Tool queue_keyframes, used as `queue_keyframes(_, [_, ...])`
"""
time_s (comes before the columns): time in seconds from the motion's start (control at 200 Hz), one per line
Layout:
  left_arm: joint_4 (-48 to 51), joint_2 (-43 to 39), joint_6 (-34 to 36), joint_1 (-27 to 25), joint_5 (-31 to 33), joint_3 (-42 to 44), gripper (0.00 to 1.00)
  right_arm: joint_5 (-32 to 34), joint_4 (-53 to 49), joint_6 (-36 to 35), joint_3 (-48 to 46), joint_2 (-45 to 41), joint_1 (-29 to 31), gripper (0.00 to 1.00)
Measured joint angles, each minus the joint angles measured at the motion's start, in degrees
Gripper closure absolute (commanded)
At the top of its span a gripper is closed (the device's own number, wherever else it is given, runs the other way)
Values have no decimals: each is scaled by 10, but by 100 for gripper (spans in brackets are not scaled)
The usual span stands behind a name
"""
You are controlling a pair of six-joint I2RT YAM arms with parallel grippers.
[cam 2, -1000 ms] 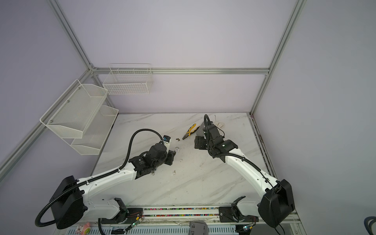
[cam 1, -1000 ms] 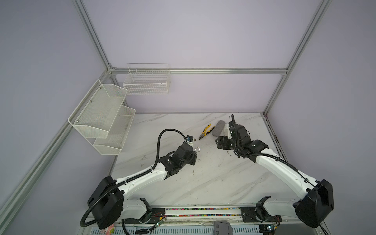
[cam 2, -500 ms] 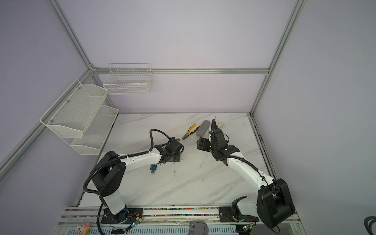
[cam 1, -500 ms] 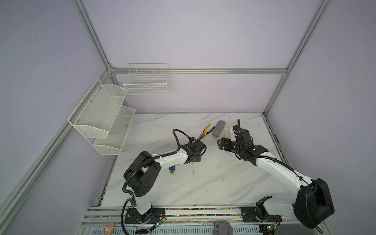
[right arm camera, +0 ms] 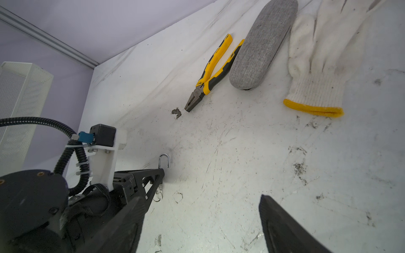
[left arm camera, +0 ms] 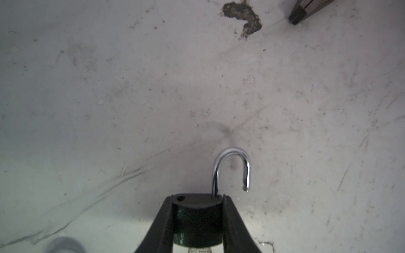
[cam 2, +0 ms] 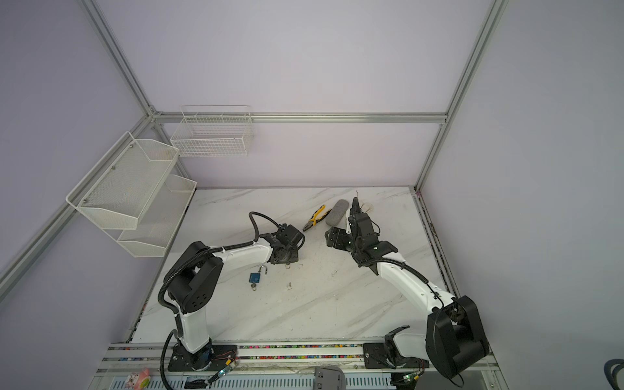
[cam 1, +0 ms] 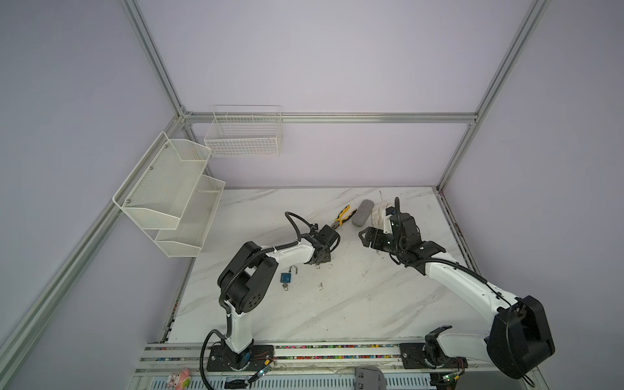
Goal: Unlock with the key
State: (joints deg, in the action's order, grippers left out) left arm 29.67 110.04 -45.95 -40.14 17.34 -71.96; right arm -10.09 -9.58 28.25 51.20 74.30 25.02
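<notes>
On the left of the marble tabletop (cam 1: 337, 304), a blue padlock (cam 1: 286, 277) lies loose. Right of it, the left hand (left arm camera: 198, 199) pinches a dark padlock (left arm camera: 197, 219) by its body, low over the tabletop. Its shackle (left arm camera: 215, 175) stands swung free, so the unlocking looks done. The next move probably calls for setting it down gently. Its long axis runs in line with the fingers, with the shackle leading toward the pliers (right arm camera: 205, 86). A silver sliver at the wrist end is probably the key (left arm camera: 200, 250). Farther right, the right hand (right arm camera: 201, 199) hangs spread wide, holding nothing.
</notes>
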Motion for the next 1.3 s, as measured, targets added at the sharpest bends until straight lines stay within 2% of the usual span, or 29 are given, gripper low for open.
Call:
queue_keyframes(0.295, [0,18,0,3,-10,-16,100,-3,10,0,0,12,0,15])
queue_keyframes(0.585, [0,18,-4,3,-10,-16,80,-3,13,0,0,18,-2,16])
queue_keyframes(1.065, [1,18,-16,4,-12,-16,61,-14,17,0,0,18,-10,15])
queue_keyframes(1.3, [19,8,-10,7,-15,-16,46,-15,17,-3,10,14,-24,15])
